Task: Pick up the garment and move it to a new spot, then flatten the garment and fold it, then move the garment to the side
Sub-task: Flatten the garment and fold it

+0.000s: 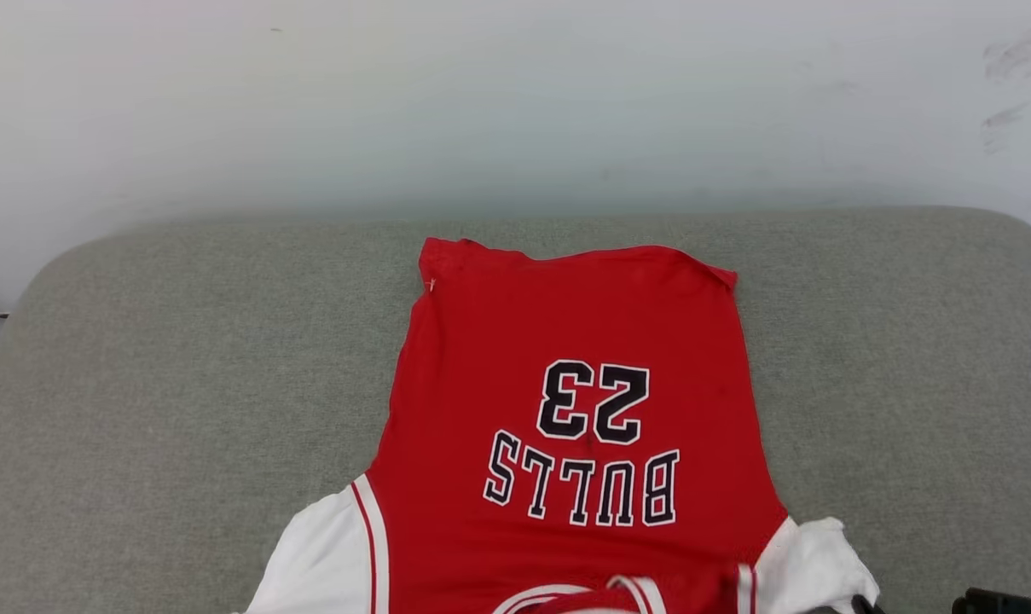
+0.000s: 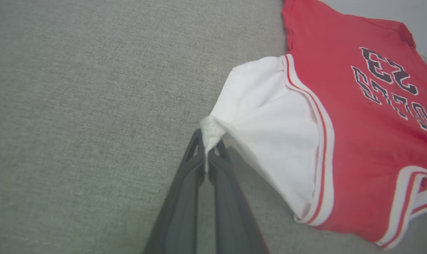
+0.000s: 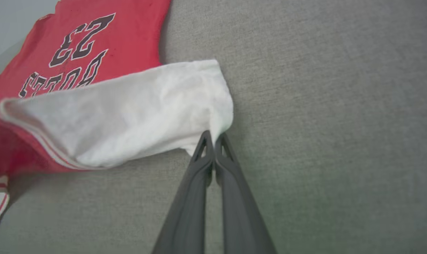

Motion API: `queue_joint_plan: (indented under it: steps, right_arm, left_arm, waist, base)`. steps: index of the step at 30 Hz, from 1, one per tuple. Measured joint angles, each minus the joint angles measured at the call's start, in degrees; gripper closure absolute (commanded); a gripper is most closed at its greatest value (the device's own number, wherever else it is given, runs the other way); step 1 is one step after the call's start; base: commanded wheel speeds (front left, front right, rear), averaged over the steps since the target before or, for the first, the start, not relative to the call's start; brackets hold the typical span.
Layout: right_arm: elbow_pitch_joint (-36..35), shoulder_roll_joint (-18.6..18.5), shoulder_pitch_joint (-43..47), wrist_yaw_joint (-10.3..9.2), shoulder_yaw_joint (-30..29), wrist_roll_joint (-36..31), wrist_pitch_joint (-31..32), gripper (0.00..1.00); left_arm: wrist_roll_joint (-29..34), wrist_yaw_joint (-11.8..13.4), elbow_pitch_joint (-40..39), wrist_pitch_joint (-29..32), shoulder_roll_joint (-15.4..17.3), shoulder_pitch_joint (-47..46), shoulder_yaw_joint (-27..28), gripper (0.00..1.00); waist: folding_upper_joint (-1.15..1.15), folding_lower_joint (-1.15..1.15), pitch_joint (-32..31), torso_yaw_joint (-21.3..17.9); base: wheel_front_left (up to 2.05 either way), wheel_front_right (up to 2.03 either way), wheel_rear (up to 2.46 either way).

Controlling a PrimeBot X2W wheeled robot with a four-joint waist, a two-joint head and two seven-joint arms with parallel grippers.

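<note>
The garment point(image 1: 566, 341), a red jersey with "BULLS 23" in black and white, lies graphic-up on the grey cushion, with its hem at the far side and its collar at the near edge. Its white sleeves spread to either side, the left sleeve point(image 1: 319, 554) and the right sleeve point(image 1: 809, 563). In the left wrist view my left gripper point(image 2: 208, 143) is shut on the tip of a white sleeve point(image 2: 270, 116), which stretches taut from the red body point(image 2: 358, 123). In the right wrist view my right gripper point(image 3: 214, 138) is shut on the corner of the other sleeve point(image 3: 128, 116), lifted a little above the cushion.
The grey fabric cushion point(image 1: 140, 384) runs wide to the left and right of the garment and ends in a rounded far edge. Behind it stands a pale wall point(image 1: 515, 102). A dark part of the right arm point(image 1: 993, 602) shows at the bottom right.
</note>
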Motion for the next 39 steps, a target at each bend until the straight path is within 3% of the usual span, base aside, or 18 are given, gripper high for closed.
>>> queue_joint_plan:
  steps: [4,5,6,7,8,13,20,27,39]
  right_arm:
    - [-3.55,2.34,3.65,0.0,-1.97,-4.06,1.38,0.97]
    - [-4.23,2.81,4.16,0.0,-2.22,-4.42,1.78,0.73]
    - [-4.93,3.23,4.43,0.0,-2.3,-4.48,2.04,0.56]
    - [-5.63,3.49,4.46,-0.01,-2.21,-4.76,2.2,0.16]
    - [-6.41,3.72,4.39,-0.01,-2.16,-4.83,2.24,0.0]
    - [-8.55,3.69,1.77,-0.01,-3.9,-5.9,0.63,0.0]
    - [-5.26,2.91,-10.48,-0.01,-6.81,-8.47,2.03,0.0]
    - [6.01,0.08,-29.27,-0.01,-8.32,-11.04,5.87,0.0]
    - [27.27,-7.26,-55.16,-0.01,-10.27,-15.52,20.16,0.0]
  left_arm:
    - [0.55,0.36,-1.83,-0.42,-0.7,1.07,-0.16,1.0]
    - [0.97,0.19,-2.14,-0.47,-0.67,1.05,-0.14,1.0]
    - [1.46,0.15,-2.38,-0.49,-0.71,1.02,-0.24,1.0]
    - [1.83,0.07,-2.64,-0.65,-0.96,0.91,-0.32,1.0]
    - [2.34,-0.03,-2.9,-0.76,-1.18,0.71,-0.48,1.0]
    - [4.17,-0.51,-3.66,-0.91,-2.29,-1.11,-1.04,1.0]
    - [7.15,-1.02,-4.95,-0.99,-2.96,-4.36,-1.32,1.0]
    - [10.21,-2.6,-6.77,-1.0,-4.77,-11.1,-2.52,1.0]
    - [13.92,-6.13,-9.32,-1.01,-8.67,-19.54,-3.74,1.0]
  waist:
    - [0.0,0.01,-0.31,0.87]
    - [0.0,0.01,-0.27,1.05]
    - [0.0,0.01,-0.2,1.23]
    - [0.0,0.01,-0.12,1.43]
    - [0.0,0.01,-0.07,1.62]
    - [0.0,0.01,0.19,2.59]
    - [0.0,0.02,1.65,3.86]
    - [0.0,0.03,6.52,6.22]
    - [0.0,0.04,16.53,12.76]
  base:
    - [0.0,0.0,0.0]
    - [0.0,0.0,0.0]
    - [0.0,0.0,0.0]
    - [0.0,0.0,0.0]
    - [0.0,0.0,0.0]
    - [0.0,0.0,0.0]
    - [0.0,0.0,0.0]
    - [0.0,0.0,0.0]
    - [0.0,0.0,0.0]
